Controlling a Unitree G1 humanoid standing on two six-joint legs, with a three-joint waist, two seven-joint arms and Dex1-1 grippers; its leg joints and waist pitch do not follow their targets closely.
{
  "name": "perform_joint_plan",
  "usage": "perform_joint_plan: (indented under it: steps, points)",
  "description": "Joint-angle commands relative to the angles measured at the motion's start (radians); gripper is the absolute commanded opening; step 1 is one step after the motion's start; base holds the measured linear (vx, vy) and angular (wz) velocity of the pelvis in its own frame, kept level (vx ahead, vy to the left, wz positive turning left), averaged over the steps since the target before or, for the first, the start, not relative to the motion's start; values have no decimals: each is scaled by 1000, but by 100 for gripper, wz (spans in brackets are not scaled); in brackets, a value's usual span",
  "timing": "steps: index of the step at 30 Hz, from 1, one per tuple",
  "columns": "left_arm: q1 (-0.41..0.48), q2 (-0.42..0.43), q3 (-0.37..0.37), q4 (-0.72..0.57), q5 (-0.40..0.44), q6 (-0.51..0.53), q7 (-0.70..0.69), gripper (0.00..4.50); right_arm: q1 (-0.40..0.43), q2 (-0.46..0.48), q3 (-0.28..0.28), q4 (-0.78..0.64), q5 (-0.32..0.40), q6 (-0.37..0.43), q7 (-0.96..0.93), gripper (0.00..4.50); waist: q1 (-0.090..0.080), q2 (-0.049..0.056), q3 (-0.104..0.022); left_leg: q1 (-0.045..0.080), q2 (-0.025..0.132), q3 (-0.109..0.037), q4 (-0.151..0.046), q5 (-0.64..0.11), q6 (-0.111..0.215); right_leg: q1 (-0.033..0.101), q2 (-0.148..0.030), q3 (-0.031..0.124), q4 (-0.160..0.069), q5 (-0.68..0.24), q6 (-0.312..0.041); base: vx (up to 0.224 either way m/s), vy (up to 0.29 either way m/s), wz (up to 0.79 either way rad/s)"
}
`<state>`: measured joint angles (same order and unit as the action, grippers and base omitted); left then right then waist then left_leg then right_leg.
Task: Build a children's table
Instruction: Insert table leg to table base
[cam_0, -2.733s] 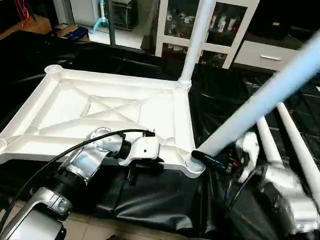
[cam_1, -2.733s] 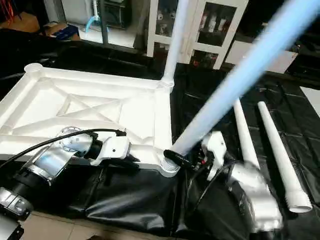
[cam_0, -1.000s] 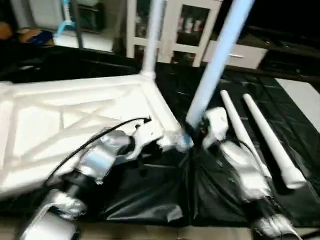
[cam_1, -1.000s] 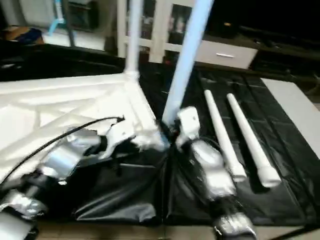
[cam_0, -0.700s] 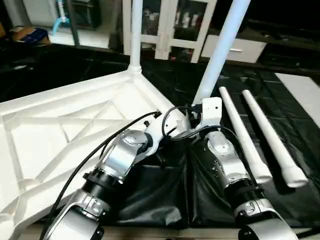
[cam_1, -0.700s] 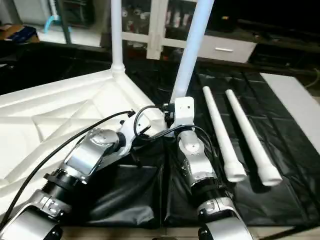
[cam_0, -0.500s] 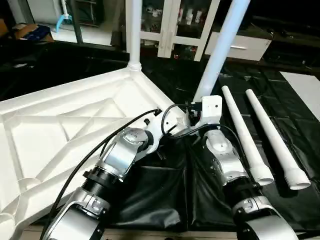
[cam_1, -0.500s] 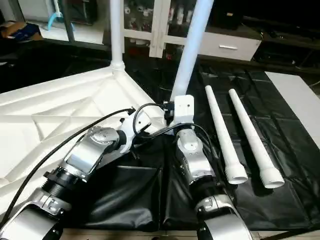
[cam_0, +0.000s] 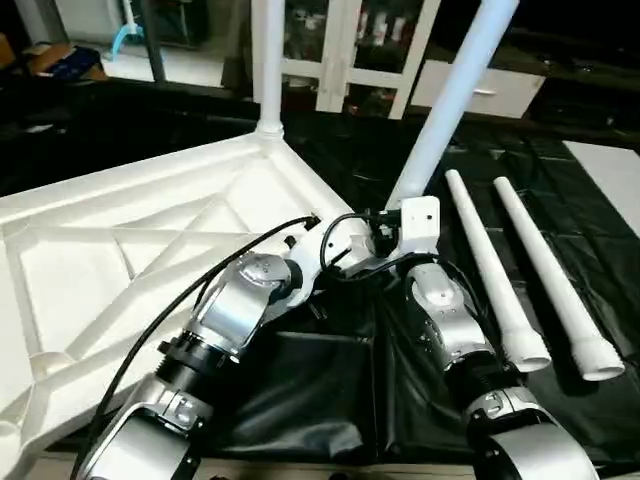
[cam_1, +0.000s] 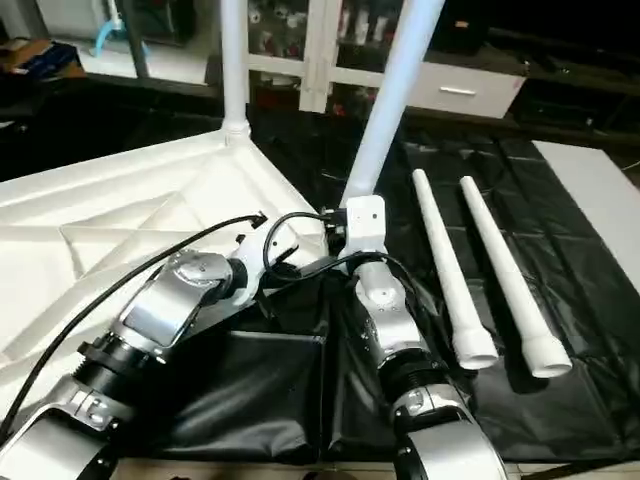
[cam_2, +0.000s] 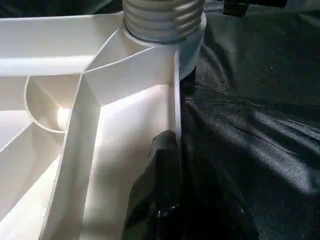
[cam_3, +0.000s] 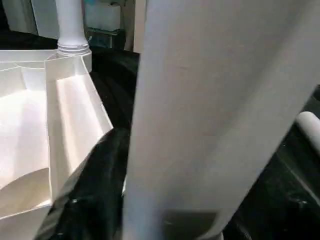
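Note:
The white tabletop (cam_0: 120, 250) lies upside down, X-ribbed underside up. One white leg (cam_0: 268, 60) stands upright in its far corner socket. A second leg (cam_0: 450, 100) rises from the near right corner, leaning right, its threaded end (cam_2: 164, 20) sitting in the socket (cam_2: 192, 50). My right gripper (cam_0: 390, 228) is partly open at that leg's base, one black finger (cam_3: 95, 190) showing beside the tube (cam_3: 200, 100). My left gripper (cam_0: 335, 268) is shut on the tabletop's rim (cam_2: 176, 100) just short of that corner, a finger (cam_2: 160, 185) pressed against the inner wall. Two loose legs (cam_0: 495, 270) (cam_0: 550, 275) lie to the right.
A black sheet (cam_0: 300, 380) covers the floor under everything, bunched in folds in front of me. A white glass-door cabinet (cam_0: 370, 40) and a drawer unit (cam_0: 490, 95) stand behind. A pale floor patch (cam_0: 610, 170) shows at the far right.
The camera has swung, shifting the whole scene. The leg at my right gripper has gone from a low lean to much steeper in the corner socket, tipping slightly right in the last half second.

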<state>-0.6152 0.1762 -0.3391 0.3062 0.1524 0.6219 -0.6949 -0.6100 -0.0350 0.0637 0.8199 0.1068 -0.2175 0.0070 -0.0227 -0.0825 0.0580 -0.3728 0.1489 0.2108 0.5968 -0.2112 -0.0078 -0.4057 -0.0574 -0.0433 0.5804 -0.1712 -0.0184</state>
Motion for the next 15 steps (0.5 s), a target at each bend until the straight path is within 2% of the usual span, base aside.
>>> perform_joint_plan:
  steps: [1, 2, 6, 8, 10, 12, 15]
  points:
    - [3, 29, 7, -11, 16, 4, 5, 0, 37, -34, -33, -13, 6, 7, 13, 343, 3, 22, -59, 24, 95, -39, -73, -83, 62, 44, -100, 55, -35, 24, -277, 0, 0, 0]
    - [0, 34, 6, -4, 14, -2, 3, 0, 49, -35, -22, -54, 5, 5, 43, 351, 5, 18, -58, 24, 95, -39, -73, -97, 61, 45, -98, 55, -37, 7, -273, 0, 0, 0]
    - [-1, 41, 6, 2, 12, -9, 1, 0, 78, -40, -7, -118, 7, 17, 79, 384, 4, 18, -58, 24, 95, -39, -72, -104, 59, 45, -100, 56, -39, -17, -273, 0, 0, 0]
    - [-4, 50, 7, 11, 10, -19, -2, 0, 135, -51, 18, -229, 35, 44, 173, 399, 7, 17, -56, 20, 93, -40, -72, -106, 67, 49, -99, 57, -41, -24, -264, 0, 0, 0]
    - [-4, 54, 7, 14, 9, -23, -3, 0, 155, -59, 31, -264, 40, 54, 203, 419, 5, 16, -55, 17, 95, -44, -74, -106, 71, 50, -100, 56, -41, -40, -263, 0, 0, 0]
    - [-5, 61, 7, 28, 8, -38, -2, 0, 216, -90, 46, -356, 56, 72, 251, 435, 7, 18, -53, 21, 95, -42, -73, -126, 70, 46, -100, 56, -47, -68, -261, 0, 0, 0]
    - [-6, 70, 4, 38, 8, -54, -6, 0, 278, -120, 35, -448, 76, 98, 281, 447, 8, 23, -52, 21, 96, -44, -75, -137, 59, 44, -98, 56, -48, -87, -259, 0, 0, 0]
